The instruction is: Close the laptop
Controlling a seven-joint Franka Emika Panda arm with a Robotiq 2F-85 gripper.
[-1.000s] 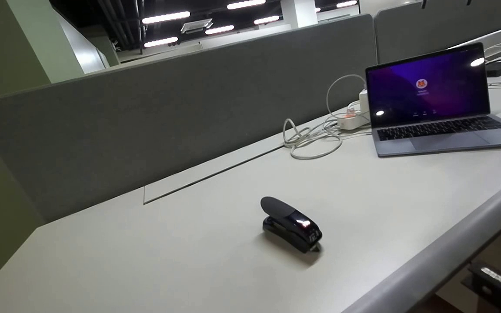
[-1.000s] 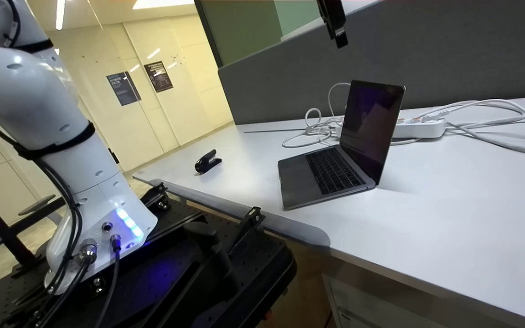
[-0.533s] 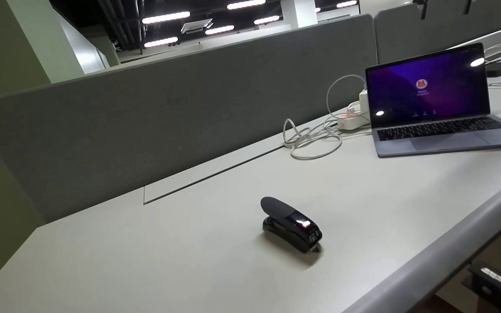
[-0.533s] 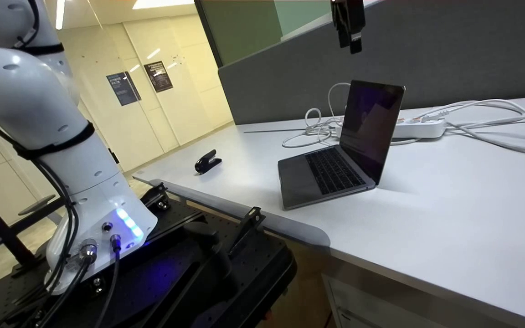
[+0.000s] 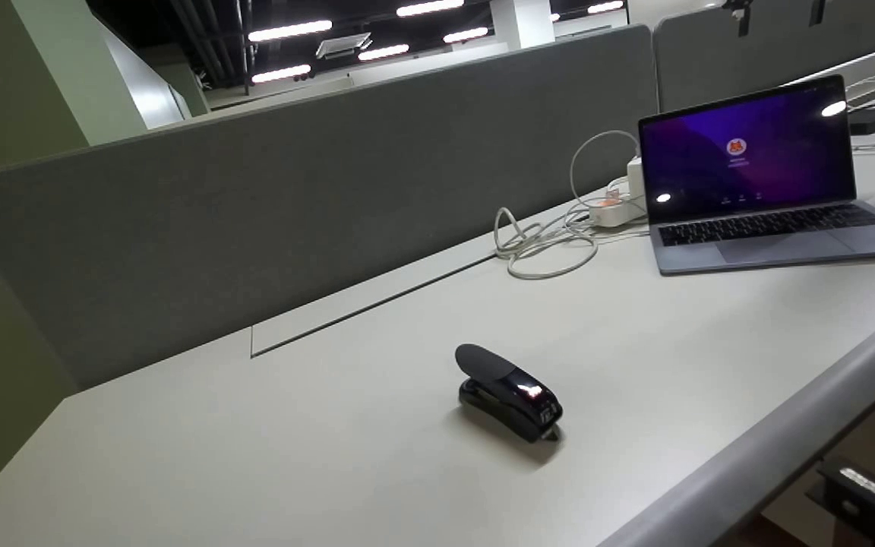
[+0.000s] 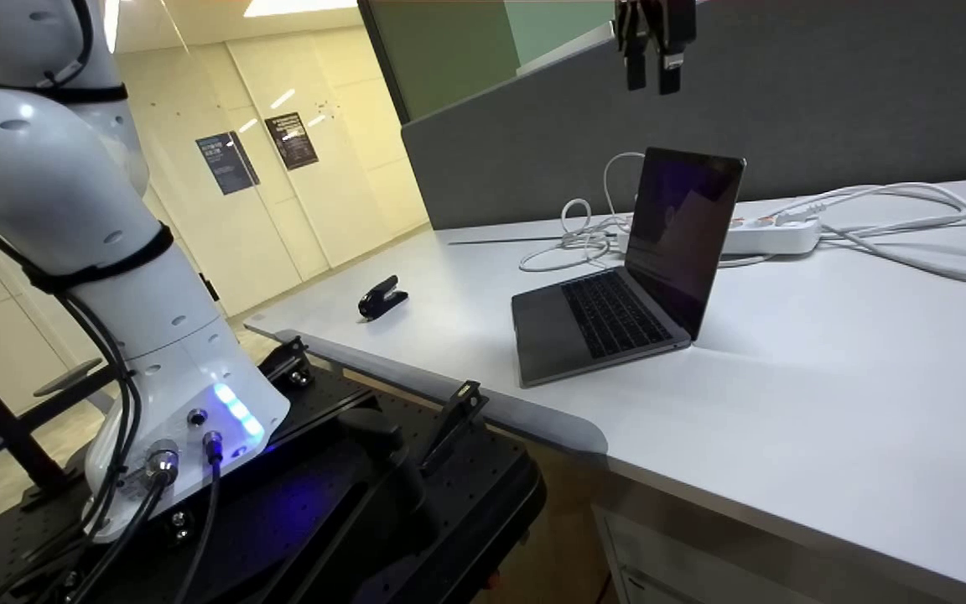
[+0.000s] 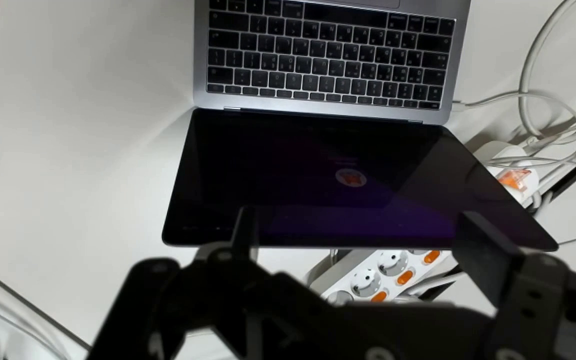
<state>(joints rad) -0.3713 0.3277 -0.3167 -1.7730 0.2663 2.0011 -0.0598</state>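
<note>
The grey laptop (image 5: 787, 245) stands open on the white table, its lit purple screen (image 5: 756, 171) raised and leaning back. It also shows open from the side in an exterior view (image 6: 554, 335). In the wrist view the keyboard (image 7: 328, 55) is at the top and the screen (image 7: 288, 155) below it. My gripper (image 6: 652, 85) hangs in the air above the lid's top edge, apart from it. Its fingertips also show at the top of an exterior view (image 5: 780, 26). In the wrist view the gripper (image 7: 357, 217) is open, its fingers wide apart with nothing between them.
A black stapler (image 5: 510, 395) lies on the table beside the laptop. A white power strip (image 6: 772, 236) and loose white cables (image 6: 911, 222) lie behind the lid. A grey partition (image 5: 331, 197) stands along the table's back edge. A cable plugs into the laptop's side.
My gripper has moved right and a little lower in an exterior view and has turned, so that both fingers show apart. The arm has shifted with it. The laptop has not moved.
</note>
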